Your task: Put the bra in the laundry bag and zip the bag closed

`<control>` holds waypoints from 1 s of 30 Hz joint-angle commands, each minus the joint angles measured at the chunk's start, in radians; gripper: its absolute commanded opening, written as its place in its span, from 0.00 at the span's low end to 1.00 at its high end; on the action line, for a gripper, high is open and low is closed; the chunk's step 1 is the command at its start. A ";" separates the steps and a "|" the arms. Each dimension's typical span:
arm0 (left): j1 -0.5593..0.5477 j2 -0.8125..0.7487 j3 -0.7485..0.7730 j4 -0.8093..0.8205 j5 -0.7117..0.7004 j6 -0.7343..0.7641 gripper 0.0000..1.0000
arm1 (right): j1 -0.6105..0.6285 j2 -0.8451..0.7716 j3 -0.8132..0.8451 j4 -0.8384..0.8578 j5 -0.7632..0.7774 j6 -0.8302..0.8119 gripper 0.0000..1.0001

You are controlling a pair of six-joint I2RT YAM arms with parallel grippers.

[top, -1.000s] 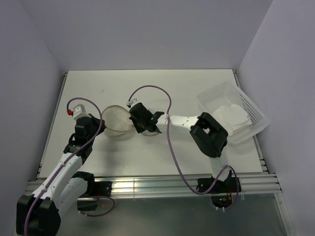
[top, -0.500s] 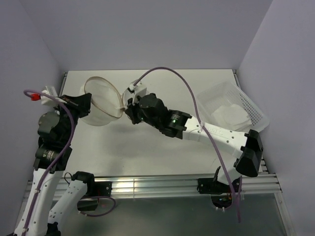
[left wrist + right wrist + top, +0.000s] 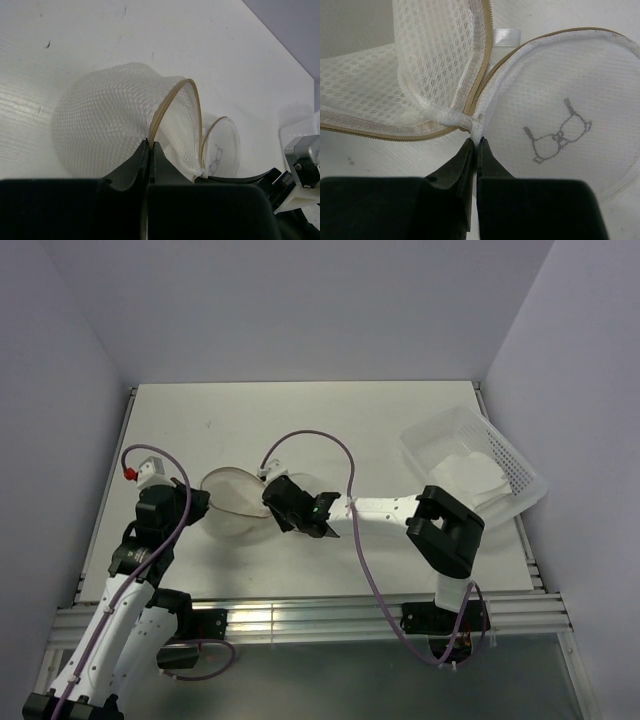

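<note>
The laundry bag [image 3: 235, 502] is a white mesh pouch with tan rim trim, open and held between my two grippers left of the table's centre. My left gripper [image 3: 199, 506] is shut on the bag's tan rim [image 3: 165, 107] at its left side. My right gripper [image 3: 270, 497] is shut on the fabric where the round lid [image 3: 560, 125] joins the body. The lid shows a small black mark [image 3: 557, 139]. The bra [image 3: 468, 476] lies as a limp off-white heap in the tray at the right, away from both grippers.
A white perforated plastic tray [image 3: 510, 455] stands tilted at the table's right edge. The right arm's link [image 3: 385, 510] stretches across the middle. Purple cables loop over both arms. Walls close in the back and both sides.
Half a second ago both grippers held the bag raised toward the back left. Now they have come down and forward, with the bag low over the table again.
</note>
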 commanded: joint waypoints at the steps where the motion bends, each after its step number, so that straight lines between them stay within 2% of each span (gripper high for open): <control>1: -0.002 -0.059 -0.015 0.040 -0.031 -0.038 0.05 | -0.001 -0.047 -0.027 0.093 0.015 0.037 0.04; 2: -0.002 -0.071 -0.016 0.039 -0.031 -0.036 0.08 | 0.000 -0.048 -0.035 0.090 0.004 0.043 0.12; 4: -0.002 -0.071 -0.012 0.036 -0.026 -0.023 0.17 | 0.000 -0.050 -0.037 0.084 -0.028 0.046 0.21; 5: -0.002 -0.065 -0.001 0.031 -0.025 -0.020 0.34 | -0.001 -0.050 -0.030 0.063 -0.037 0.045 0.35; 8: -0.002 -0.056 0.016 0.008 -0.025 -0.004 0.55 | -0.004 -0.088 -0.029 0.027 -0.056 0.046 0.53; 11: -0.002 -0.065 0.048 0.017 0.000 0.010 0.69 | -0.026 -0.183 -0.044 0.017 -0.080 0.049 0.54; 14: -0.002 -0.073 0.102 -0.003 0.015 0.039 0.76 | -0.069 -0.316 -0.066 0.014 -0.111 0.049 0.54; 17: -0.002 -0.087 0.163 -0.035 0.041 0.085 0.79 | -0.170 -0.463 -0.101 0.014 -0.145 0.068 0.53; 19: -0.002 -0.105 0.186 -0.046 0.073 0.131 0.80 | -0.297 -0.536 -0.145 0.018 -0.145 0.095 0.52; 23: -0.002 -0.174 0.220 -0.064 0.234 0.215 0.82 | -0.581 -0.666 -0.227 -0.006 0.005 0.158 0.49; 24: -0.002 -0.186 0.214 -0.061 0.263 0.238 0.83 | -0.706 -0.674 -0.240 -0.014 0.051 0.173 0.49; 27: -0.002 -0.235 0.173 -0.046 0.360 0.266 0.84 | -0.866 -0.676 -0.299 0.001 0.111 0.203 0.51; 28: -0.002 -0.254 0.153 -0.047 0.373 0.269 0.85 | -0.949 -0.661 -0.313 0.004 0.152 0.213 0.56; 29: -0.003 -0.263 0.146 -0.040 0.386 0.269 0.85 | -0.984 -0.651 -0.325 0.017 0.174 0.215 0.58; 30: -0.003 -0.275 0.142 -0.034 0.399 0.270 0.86 | -1.018 -0.641 -0.343 0.032 0.191 0.227 0.64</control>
